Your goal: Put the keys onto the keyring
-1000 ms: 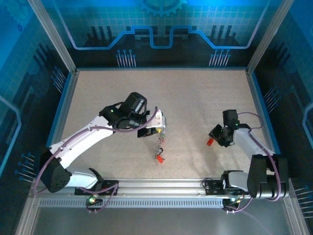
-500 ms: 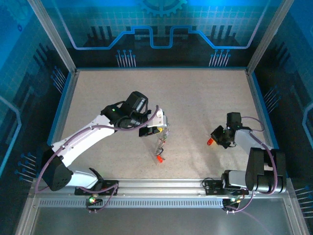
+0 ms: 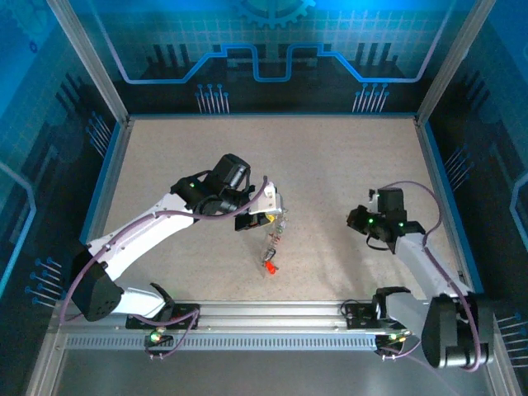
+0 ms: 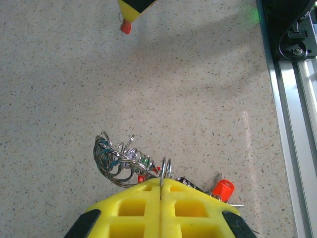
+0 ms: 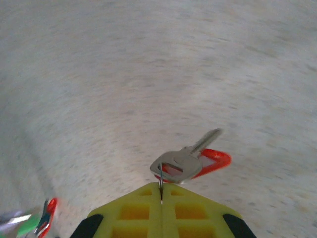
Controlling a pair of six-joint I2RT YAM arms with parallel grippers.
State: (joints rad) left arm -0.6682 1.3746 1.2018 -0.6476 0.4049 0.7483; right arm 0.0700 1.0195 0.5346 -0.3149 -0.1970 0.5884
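My left gripper [image 4: 161, 182] is shut on the keyring [image 4: 166, 169], a thin wire loop standing upright between its yellow fingertips. A tangle of silvery rings [image 4: 115, 159] and a red-headed key [image 4: 223, 189] hang from the keyring. In the top view the left gripper [image 3: 275, 216] sits mid-table with the bunch [image 3: 270, 247] dangling below it. My right gripper [image 5: 161, 187] is shut on a small ring carrying a silver key [image 5: 184, 161] with a red tag [image 5: 212, 159], held above the table. It is to the right of the bunch [image 3: 353, 219].
The speckled tabletop [image 3: 330, 165] lies open around both arms. A metal rail [image 4: 292, 129] runs along the near edge. The right gripper's tip with its red key [image 4: 126, 27] appears at the top of the left wrist view. The bunch's red and green heads [image 5: 42, 222] show blurred in the right wrist view.
The right gripper has closed on the red-tagged key and lifted it off the table, moving back and slightly left. The left arm has stayed almost still with the keyring.
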